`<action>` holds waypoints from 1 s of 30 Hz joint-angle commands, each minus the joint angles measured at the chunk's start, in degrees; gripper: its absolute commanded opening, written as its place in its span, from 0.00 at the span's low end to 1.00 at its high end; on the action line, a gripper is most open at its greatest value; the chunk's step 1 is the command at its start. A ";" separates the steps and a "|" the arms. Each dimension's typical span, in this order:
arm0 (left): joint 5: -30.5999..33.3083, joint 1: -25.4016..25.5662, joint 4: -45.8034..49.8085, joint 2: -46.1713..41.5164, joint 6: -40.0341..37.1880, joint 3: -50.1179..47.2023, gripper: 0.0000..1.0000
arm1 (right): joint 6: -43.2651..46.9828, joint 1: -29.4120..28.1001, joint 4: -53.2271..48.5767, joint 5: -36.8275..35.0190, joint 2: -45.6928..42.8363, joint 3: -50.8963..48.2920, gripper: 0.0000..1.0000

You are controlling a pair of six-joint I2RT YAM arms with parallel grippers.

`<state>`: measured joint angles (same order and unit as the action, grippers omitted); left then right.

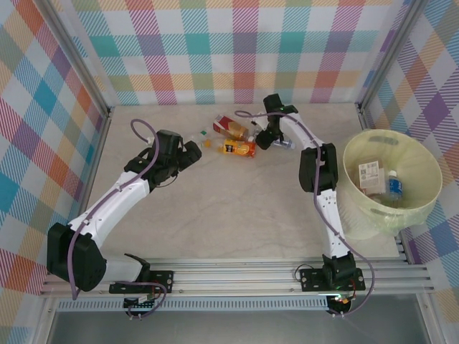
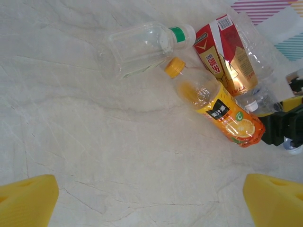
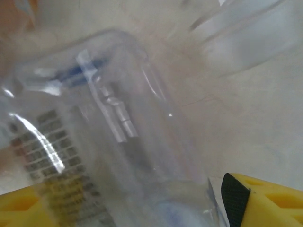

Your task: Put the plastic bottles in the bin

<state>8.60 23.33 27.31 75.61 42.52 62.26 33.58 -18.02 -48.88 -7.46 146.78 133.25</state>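
The right claw (image 3: 137, 210) has its yellow fingers (image 3: 265, 198) on either side of a clear bottle (image 3: 109, 137) lying near the far edge of the tabletop (image 1: 229, 215). Whether they pinch it yet, I cannot tell. Just left of it lie an orange juice bottle (image 1: 238, 148) and a red carton (image 1: 229, 126), close together. The left claw (image 1: 192, 153), spread wide, hangs to their left. Its wrist camera plainly shows a clear bottle with a green band round its neck, just beside the orange one's cap; from above it is barely a glint. The bin (image 1: 369, 215) stands at the right edge, a blue-labelled bottle (image 1: 394, 186) inside. The tabletop is pale and marbled, with bright checked walls (image 1: 237, 50) around it.
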 commanded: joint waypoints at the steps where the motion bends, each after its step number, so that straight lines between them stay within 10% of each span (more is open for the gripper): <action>1: -0.55 -0.75 0.00 -0.75 -1.52 -0.91 1.00 | 1.52 -0.39 -3.68 0.44 0.19 1.24 0.70; 11: -5.71 -0.74 -3.97 -0.12 -3.48 -1.62 1.00 | -5.17 -0.60 3.49 3.91 -12.10 -13.00 0.42; 30: -16.10 2.19 -17.19 -0.26 -4.56 -3.50 1.00 | -19.43 -1.74 18.90 11.23 -64.14 -45.41 0.40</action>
<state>-6.13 24.71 12.80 75.61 39.11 58.63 17.10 -19.86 -31.97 1.58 85.12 90.11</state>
